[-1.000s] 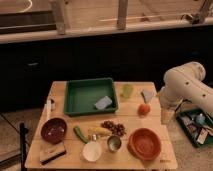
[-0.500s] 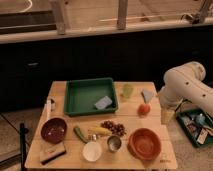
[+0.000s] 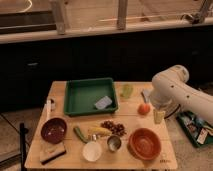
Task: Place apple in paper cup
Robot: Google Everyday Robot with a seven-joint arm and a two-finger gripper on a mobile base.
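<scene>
The apple [image 3: 144, 108], small and red-orange, rests on the wooden table [image 3: 165, 150] toward its right side. My gripper [image 3: 159, 116] hangs from the white arm just right of the apple, well above the tabletop, open and holding nothing. The white paper cup [image 3: 92, 150] stands upright near the table's front edge, left of a shiny metal cup [image 3: 114, 143]. A good stretch of table separates the cup from the apple and gripper.
A green tray [image 3: 90, 82] holding a grey sponge [image 3: 103, 102] fills the back middle. An orange bowl [image 3: 145, 143] sits front right, a dark red bowl [image 3: 53, 130] front left. Grapes [image 3: 114, 127], a banana [image 3: 99, 131] and a green vegetable [image 3: 127, 91] lie between.
</scene>
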